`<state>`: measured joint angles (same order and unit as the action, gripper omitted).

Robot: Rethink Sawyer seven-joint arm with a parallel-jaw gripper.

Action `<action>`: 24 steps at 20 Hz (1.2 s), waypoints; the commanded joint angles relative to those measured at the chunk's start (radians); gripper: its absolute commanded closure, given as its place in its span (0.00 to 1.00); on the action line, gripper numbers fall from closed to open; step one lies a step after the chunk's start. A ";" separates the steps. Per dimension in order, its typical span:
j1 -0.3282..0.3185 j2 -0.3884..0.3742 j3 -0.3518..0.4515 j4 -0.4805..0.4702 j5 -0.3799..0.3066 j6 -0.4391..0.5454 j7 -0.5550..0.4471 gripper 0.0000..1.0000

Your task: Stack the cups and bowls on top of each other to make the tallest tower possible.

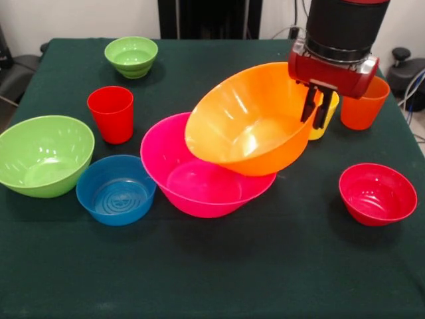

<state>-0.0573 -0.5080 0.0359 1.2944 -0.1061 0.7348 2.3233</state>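
Note:
My gripper (314,121) is shut on the right rim of the large orange bowl (242,123) and holds it tilted, its lower side resting in or just over the large pink bowl (166,156) at the table's middle. One yellow cup (327,123) shows partly behind the gripper, and the orange cup (364,105) stands to its right. The red cup (111,113) stands upright at the left. The medium-large green bowl (43,154) and small blue bowl (116,189) sit at the left. The small green bowl (131,56) is far back, the small red bowl (377,193) at the right. A second yellow cup is not visible.
The table is covered in a dark green cloth (219,272). The robot's black pedestal (209,18) stands at the far edge. Black equipment shows past the table's left and right far corners.

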 commanded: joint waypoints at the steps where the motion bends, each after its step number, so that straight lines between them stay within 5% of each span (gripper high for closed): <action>1: 0.037 -0.071 0.014 0.047 0.047 0.112 0.106 1.00; 24: 0.014 -0.129 -0.004 0.123 0.068 0.050 0.017 1.00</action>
<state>-0.0240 -0.6504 -0.0052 1.3272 -0.0250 0.7415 2.3233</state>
